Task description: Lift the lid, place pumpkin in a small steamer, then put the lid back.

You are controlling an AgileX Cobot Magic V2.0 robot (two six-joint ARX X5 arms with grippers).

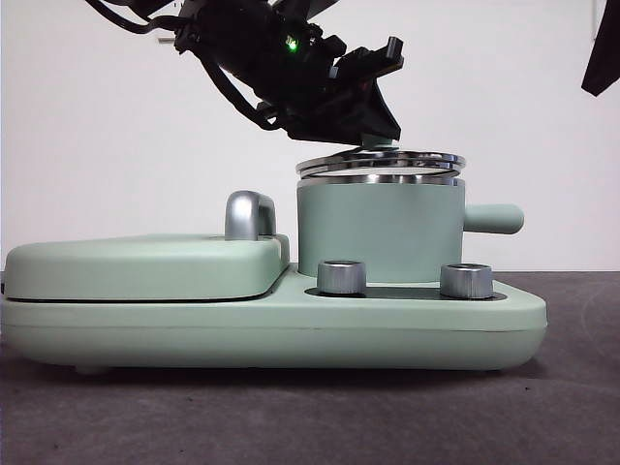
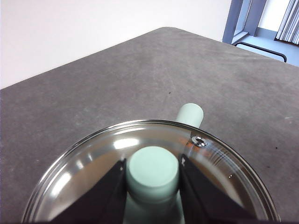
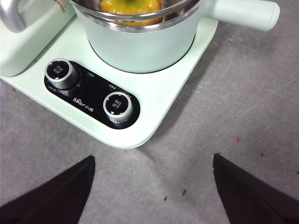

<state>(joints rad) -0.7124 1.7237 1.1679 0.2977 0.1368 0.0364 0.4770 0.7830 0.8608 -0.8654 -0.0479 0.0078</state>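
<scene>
Left wrist view: fingers point(image 2: 153, 186) on lid point(image 2: 93, 158) knob, pumpkin point(image 3: 131, 9) seemingly inside.

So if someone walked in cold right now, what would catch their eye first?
Probably the left gripper, shut on the mint knob of the lid, which sits tilted on the steamer rim. Next, the yellow-orange pumpkin already inside the steamer, seen from the right wrist. The right gripper is open in front of the two dials.
</scene>
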